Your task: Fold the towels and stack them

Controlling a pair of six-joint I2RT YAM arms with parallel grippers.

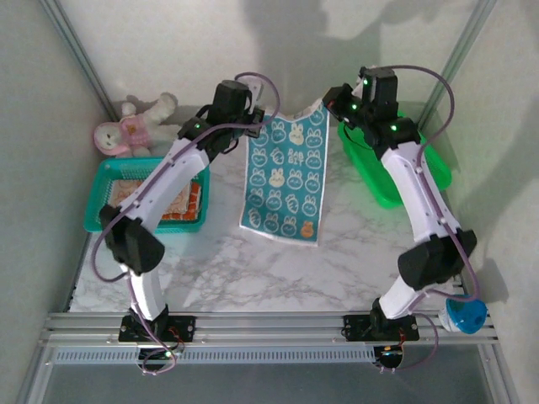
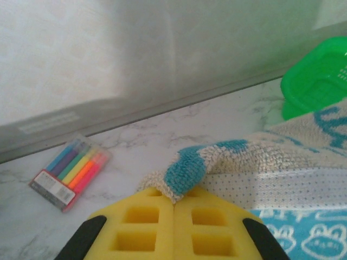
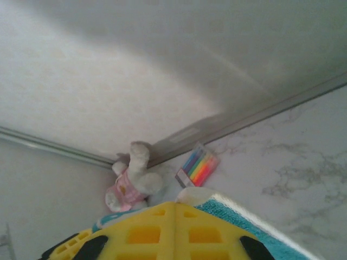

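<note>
**At twelve o'clock on the worktop (image 1: pixel 253 269): bunny towel (image 1: pixel 285 181) pinched at two corners**

My left hand (image 2: pixel 173 201) has its yellow foam pads pressed together on one far corner of the towel. My right hand (image 3: pixel 174 208) is likewise closed on the other. From those corners the cloth slopes toward six o'clock, and its near edge seems to rest on the marble. It is thin looped terry, teal with white bunnies and a dotted pale backing. I judge it light and limp, sure to sag and curl wherever unsupported. Corners and hems look like the only sensible holds, held taut between both hands, and the grippy foam should hold without slipping. At nine o'clock a teal basket (image 1: pixel 94 189) holds an orange towel (image 1: pixel 192 202), seemingly folded. A green basket (image 1: pixel 379 185) sits at two o'clock.
</note>
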